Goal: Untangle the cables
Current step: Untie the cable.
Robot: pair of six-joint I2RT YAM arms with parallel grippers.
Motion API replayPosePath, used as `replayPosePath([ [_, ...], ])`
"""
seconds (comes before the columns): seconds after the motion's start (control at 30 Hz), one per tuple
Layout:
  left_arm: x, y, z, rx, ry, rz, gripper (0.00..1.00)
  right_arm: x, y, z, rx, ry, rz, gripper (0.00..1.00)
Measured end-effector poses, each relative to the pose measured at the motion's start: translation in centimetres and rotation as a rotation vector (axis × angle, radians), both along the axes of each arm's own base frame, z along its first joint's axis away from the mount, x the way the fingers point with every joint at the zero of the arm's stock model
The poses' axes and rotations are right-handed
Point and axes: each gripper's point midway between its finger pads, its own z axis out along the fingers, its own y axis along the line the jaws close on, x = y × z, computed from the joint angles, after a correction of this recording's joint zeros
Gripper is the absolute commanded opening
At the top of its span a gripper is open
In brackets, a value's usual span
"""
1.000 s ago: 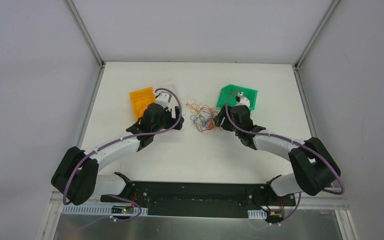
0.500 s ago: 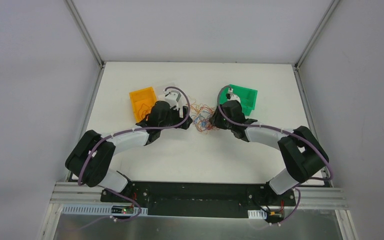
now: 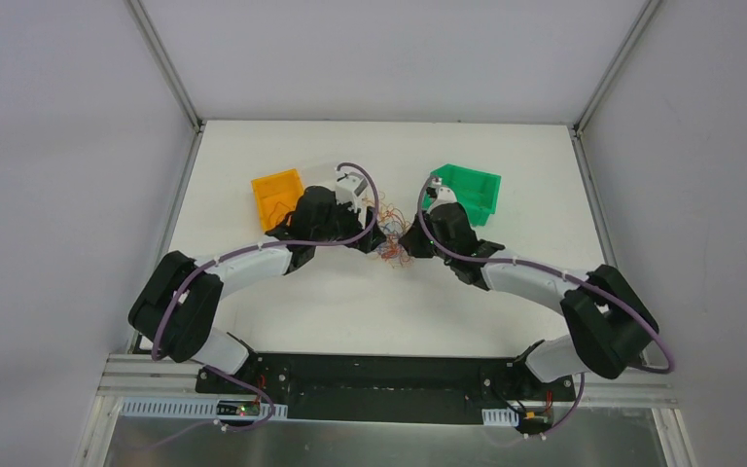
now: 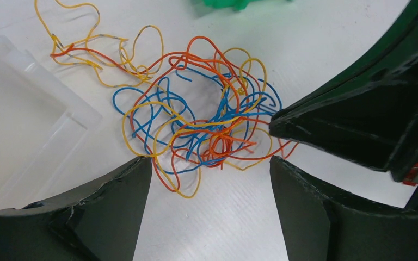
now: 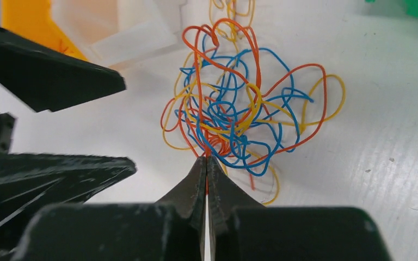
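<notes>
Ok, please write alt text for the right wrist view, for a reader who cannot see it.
The right gripper is shut, pinching the near edge of the cables, a tangled clump of orange, yellow and blue strands on a white table. The left gripper stands open at left.

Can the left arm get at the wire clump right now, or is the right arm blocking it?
Probably yes. The left claw stands open right at the clump of wires, nothing between them. The right claw, shut on strands at the clump's edge, crowds only one side.

bright, even light; soft shadows
</notes>
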Motion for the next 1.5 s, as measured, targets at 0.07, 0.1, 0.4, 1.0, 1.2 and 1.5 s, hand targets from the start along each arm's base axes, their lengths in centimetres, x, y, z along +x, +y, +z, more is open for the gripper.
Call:
replayPosePath([
  [0.07,-0.3,-0.2,-0.3,0.001,0.008,-0.025,0.8,-0.4,-0.3,1.2,0.022,-0.041,0.01,0.0],
  [0.1,-0.4,-0.3,-0.5,0.002,0.015,-0.034,0.8,-0.6,-0.5,1.9,0.033,-0.065,0.014,0.0],
  [0.4,-0.8,-0.9,-2.0,0.02,0.068,-0.08,0.78,-0.3,-1.6,3.9,0.045,-0.153,-0.019,0.0],
  [1.0,-3.1,-2.2,-0.5,-0.056,0.036,-0.21,0.73,-0.5,-1.4,4.5,0.075,-0.178,-0.006,0.0],
  [1.2,-3.6,-2.3,2.0,-0.113,-0.057,-0.231,0.74,-1.6,-1.7,7.4,0.131,-0.226,0.018,0.0],
  [1.5,-4.3,-1.0,3.5,-0.126,-0.128,-0.195,0.77,-1.4,0.3,20.1,0.245,-0.295,0.081,0.0],
])
